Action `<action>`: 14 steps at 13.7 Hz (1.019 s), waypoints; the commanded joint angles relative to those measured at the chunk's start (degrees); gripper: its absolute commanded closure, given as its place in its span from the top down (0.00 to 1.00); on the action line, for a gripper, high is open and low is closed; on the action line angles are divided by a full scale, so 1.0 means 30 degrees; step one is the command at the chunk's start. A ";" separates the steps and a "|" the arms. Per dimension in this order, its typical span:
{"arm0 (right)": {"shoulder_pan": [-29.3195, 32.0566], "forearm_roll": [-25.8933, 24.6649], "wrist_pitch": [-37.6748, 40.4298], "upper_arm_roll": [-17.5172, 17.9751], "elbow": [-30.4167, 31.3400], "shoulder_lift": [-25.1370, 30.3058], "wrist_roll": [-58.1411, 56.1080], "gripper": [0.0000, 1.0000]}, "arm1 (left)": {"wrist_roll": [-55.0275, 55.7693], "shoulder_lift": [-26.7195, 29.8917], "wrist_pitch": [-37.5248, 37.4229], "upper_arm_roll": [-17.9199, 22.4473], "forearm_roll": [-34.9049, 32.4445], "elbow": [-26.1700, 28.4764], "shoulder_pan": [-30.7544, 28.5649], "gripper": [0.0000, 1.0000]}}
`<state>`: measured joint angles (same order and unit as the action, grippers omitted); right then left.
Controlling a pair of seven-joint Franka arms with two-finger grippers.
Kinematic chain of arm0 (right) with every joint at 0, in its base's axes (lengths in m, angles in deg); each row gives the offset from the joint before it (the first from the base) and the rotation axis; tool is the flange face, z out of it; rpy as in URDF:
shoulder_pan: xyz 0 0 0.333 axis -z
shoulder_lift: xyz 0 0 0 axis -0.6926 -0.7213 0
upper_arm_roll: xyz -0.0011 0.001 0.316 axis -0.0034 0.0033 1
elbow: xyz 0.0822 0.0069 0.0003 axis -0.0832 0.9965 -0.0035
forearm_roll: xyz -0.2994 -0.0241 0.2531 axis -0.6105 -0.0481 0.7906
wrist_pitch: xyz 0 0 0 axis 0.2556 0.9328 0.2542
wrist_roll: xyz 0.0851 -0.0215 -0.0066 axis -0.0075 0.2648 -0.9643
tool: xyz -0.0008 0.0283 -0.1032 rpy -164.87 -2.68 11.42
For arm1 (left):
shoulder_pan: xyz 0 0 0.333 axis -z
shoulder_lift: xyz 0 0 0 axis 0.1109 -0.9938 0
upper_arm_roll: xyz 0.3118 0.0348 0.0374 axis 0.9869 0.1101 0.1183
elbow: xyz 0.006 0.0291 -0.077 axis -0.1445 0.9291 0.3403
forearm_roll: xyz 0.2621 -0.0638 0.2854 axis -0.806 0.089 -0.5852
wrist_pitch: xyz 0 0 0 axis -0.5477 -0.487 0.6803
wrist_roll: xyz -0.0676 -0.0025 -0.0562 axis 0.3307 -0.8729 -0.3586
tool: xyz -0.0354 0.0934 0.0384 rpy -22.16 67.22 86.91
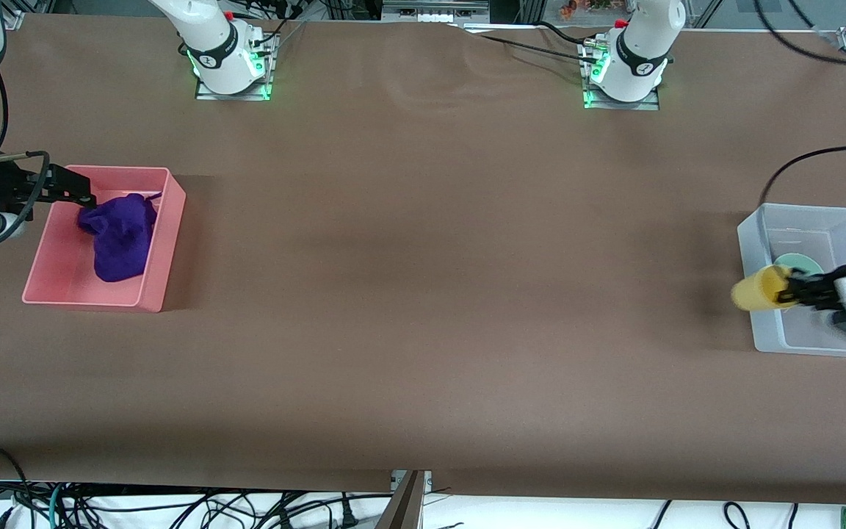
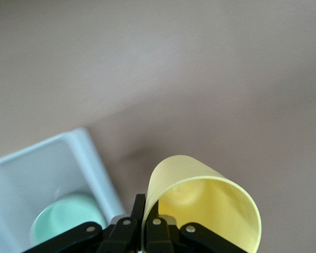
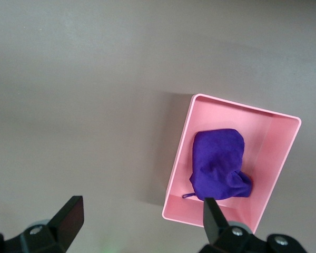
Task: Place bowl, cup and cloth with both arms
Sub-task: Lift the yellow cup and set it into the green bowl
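Left gripper [image 1: 797, 290] pinches the cup [image 1: 759, 288] by its rim, tipped sideways over the clear bin [image 1: 750, 235] edge — thin, light, probably flexes. Bowl [image 2: 66, 219] sits in that bin. Right gripper [image 3: 139, 221], jaws wide, hangs over the pink tray [image 1: 155, 290] holding the soft cloth [image 1: 123, 235] — grab a fold.

Two bins on a brown table

A pink bin [image 1: 162, 246] sits toward the right arm's end; a clear plastic bin [image 1: 753, 250] toward the left arm's.
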<state>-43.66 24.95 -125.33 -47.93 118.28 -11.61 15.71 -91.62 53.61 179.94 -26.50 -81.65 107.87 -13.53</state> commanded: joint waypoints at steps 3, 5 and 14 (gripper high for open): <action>0.0174 0.0144 0.0160 0.0068 -0.0504 -0.0203 0.0236 1.00 | -0.3018 0.0079 -0.0623 0.0743 -0.0677 -0.0809 -0.2182 0.00; 0.0174 0.0173 0.0159 0.0068 -0.0505 -0.0203 0.0207 1.00 | -0.4573 -0.0387 0.0366 0.0863 -0.1176 -0.1421 -0.3002 0.00; 0.0175 0.0173 0.0159 0.0068 -0.0505 -0.0203 0.0266 1.00 | -0.5371 -0.3521 0.2366 0.0834 -0.1647 -0.0458 -0.4118 0.00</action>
<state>-43.40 24.95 -125.38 -47.96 118.25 -11.68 15.71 -107.71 44.93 186.78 -23.85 -85.76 106.51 -25.44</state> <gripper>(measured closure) 0.000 0.965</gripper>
